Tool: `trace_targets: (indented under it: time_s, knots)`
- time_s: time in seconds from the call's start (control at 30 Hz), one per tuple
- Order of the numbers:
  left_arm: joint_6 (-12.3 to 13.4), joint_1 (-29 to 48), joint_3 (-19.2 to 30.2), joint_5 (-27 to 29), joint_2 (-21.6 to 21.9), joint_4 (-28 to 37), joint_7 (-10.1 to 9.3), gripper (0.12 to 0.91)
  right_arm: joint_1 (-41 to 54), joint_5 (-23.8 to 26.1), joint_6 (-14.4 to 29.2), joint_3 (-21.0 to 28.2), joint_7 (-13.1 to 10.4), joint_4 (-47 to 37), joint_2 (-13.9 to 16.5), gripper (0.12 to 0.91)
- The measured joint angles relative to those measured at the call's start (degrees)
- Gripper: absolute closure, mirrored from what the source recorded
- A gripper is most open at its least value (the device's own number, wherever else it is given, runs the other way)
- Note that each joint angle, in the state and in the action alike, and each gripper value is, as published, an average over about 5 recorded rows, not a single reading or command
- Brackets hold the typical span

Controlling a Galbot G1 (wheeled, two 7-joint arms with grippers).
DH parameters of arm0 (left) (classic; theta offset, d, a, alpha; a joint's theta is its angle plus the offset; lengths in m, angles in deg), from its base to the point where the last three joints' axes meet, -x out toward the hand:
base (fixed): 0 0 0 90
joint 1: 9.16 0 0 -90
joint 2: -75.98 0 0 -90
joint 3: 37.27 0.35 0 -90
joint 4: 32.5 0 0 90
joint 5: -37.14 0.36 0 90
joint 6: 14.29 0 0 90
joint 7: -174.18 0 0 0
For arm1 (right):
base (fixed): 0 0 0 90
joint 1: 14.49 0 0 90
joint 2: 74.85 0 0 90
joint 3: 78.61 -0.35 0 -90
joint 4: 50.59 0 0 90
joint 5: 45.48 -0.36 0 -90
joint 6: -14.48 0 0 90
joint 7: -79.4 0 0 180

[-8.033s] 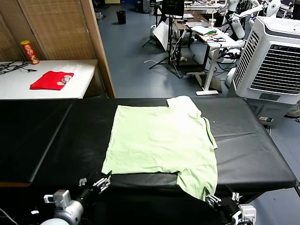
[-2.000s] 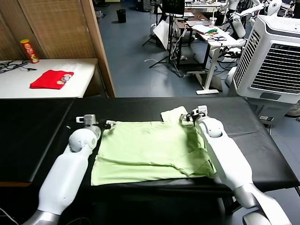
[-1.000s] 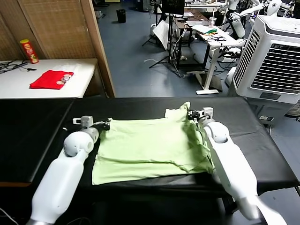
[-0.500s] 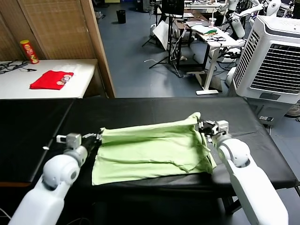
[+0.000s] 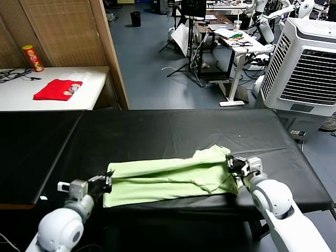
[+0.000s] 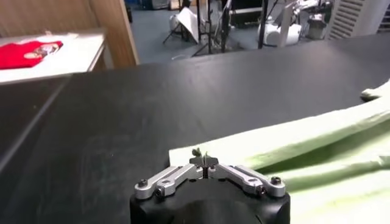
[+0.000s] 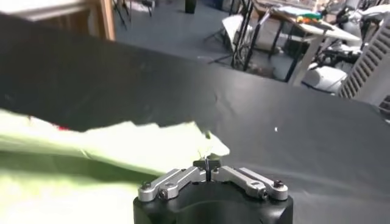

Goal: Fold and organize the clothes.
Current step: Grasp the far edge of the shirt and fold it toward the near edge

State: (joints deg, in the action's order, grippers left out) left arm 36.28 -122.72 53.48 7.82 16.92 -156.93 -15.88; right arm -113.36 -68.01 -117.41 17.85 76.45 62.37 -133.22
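the left gripper [image 5: 107, 181] sits at the left end of the light-green shirt [image 5: 168, 176], its fingers pinched together on the cloth's edge; in the left wrist view the two fingertips [image 6: 204, 159] meet with a scrap of green fabric caught between them. the right gripper [image 5: 231, 164] is at the shirt's right end, likewise clenched on the fabric, and in the right wrist view the closed tips [image 7: 208, 163] meet right at the rumpled green edge.

between the two grippers the shirt lies as a long, narrow band, folded over on itself, running left to right along the near part of the black table [image 5: 157, 131]. its left end is flat and squared; its right end bunches up into a small raised fold just beside the right gripper. the far half of the black surface beyond the shirt is bare.

well apart, on a white side table [image 5: 79, 97] at the far left, a small folded red garment [image 5: 58, 89] lies near a red-and-yellow snack can [image 5: 32, 58]. a wooden partition [image 5: 79, 37] stands behind it. at the far right stands a large white air cooler [image 5: 310, 63], with cluttered desks [image 5: 236, 37] beyond.
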Motion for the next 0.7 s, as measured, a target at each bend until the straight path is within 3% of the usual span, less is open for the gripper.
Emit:
trace_targets:
  time_s: [0.1, 0.2, 0.33, 0.47, 0.57, 0.7]
  knots:
    - [-0.97, -0.91, 0.04, 0.70, -0.32, -0.49, -0.11, 0.900, -1.39, -1.26, -0.30, -0.75, -0.79, 1.29, 0.07, 0.844]
    - [-2.03, -1.56, 0.06, 1.14, -0.60, -1.06, -0.55, 0.831, -2.59, -2.81, -0.31, -1.73, -1.10, 2.75, 0.23, 0.702]
    - [-2.63, -2.11, -0.25, 1.60, -0.74, -1.85, -0.92, 0.624, -3.75, -5.34, -0.31, -3.57, -1.12, 4.98, 0.29, 0.468]
    - [-2.64, -1.77, -1.08, 1.34, -0.95, -2.46, -0.90, 0.406, -3.15, -5.76, 0.23, -4.62, -2.43, 5.53, -0.55, 0.284]
    - [-1.87, -0.46, -1.32, -0.10, -1.48, -1.89, -1.06, 0.288, -1.21, -2.82, 3.29, -3.97, -2.54, 3.80, -1.96, 0.235]
    - [-0.97, 2.71, -1.01, -3.34, -2.82, 0.45, -1.64, 0.237, 3.00, 0.85, 7.76, -1.62, -0.95, -1.21, -4.16, 0.228]
